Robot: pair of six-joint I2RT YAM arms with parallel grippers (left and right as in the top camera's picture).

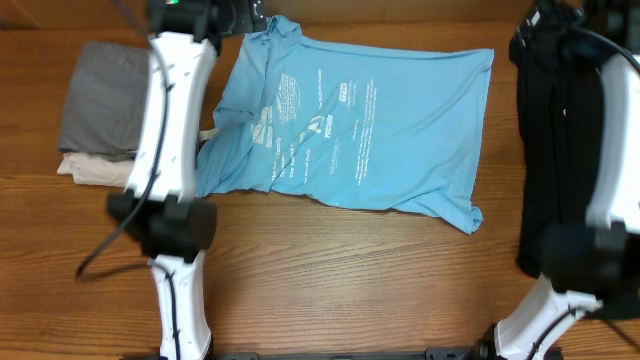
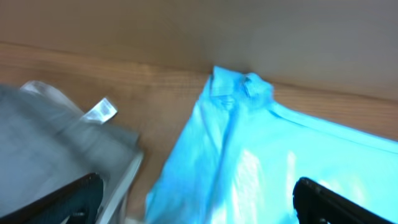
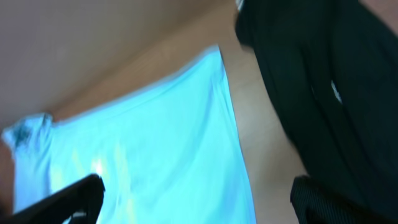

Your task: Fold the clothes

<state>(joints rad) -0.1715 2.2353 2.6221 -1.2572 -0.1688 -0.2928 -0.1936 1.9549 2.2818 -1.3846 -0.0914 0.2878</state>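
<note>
The sky-blue T-shirt (image 1: 380,120) lies spread across the middle of the table, its printed lettering facing up and its left side bunched into folds. The collar (image 1: 283,27) points to the left. In the left wrist view the shirt's collar end (image 2: 236,87) lies ahead, and my left gripper (image 2: 199,191) is open and empty above the fabric. In the right wrist view my right gripper (image 3: 198,190) is open and empty above the shirt's edge (image 3: 205,124). In the overhead view the arms hide both sets of fingers.
A folded grey garment (image 1: 100,95) lies on a beige one (image 1: 85,170) at the left; its white tag (image 2: 99,112) shows in the left wrist view. A long black garment (image 1: 550,130) lies at the right, also in the right wrist view (image 3: 311,74). Bare wood (image 1: 350,290) runs along the front.
</note>
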